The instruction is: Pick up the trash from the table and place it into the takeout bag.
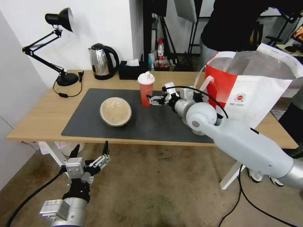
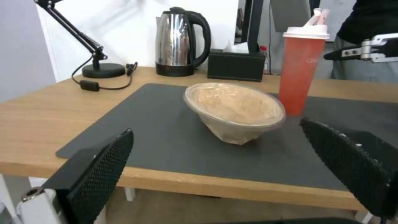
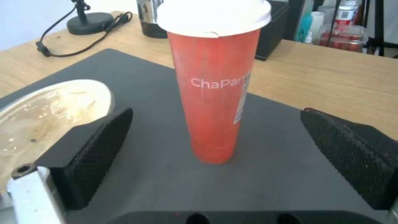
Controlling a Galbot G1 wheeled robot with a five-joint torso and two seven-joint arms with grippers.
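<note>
Left gripper [image 1: 90, 150]: I see it low at about 7 o'clock in my head view, below the table's front edge and over the floor, its two black fingers spread wide with nothing between them.

Table [image 1: 38, 124]: light wood top with a dark grey mat [image 1: 85, 126] across its middle.

Desk lamp [image 1: 60, 19]: black, at 10 o'clock, base on the back-left corner of the wood.

Kettle [image 1: 101, 61]: steel, at 11 o'clock behind the mat, with a black tissue box [image 1: 131, 72] just beside it.

Beige bowl [image 1: 115, 111]: sits on the mat left of centre; through the left wrist camera I see it tilted, rim leaning toward the cup.

Cup [image 1: 146, 89]: red-orange with a white lid, upright on the mat at about 12 o'clock from the bowl's right side, near it but apart.

Right gripper [image 1: 153, 100]: I have it at the cup's right side, just beside it. In the right wrist camera the pads [image 3: 104, 140] stand well apart with the cup between them, not touching either.

Takeout bag [image 1: 252, 101]: white with a red side panel, standing open on the table's right end at 2 o'clock, behind the right arm.
</note>
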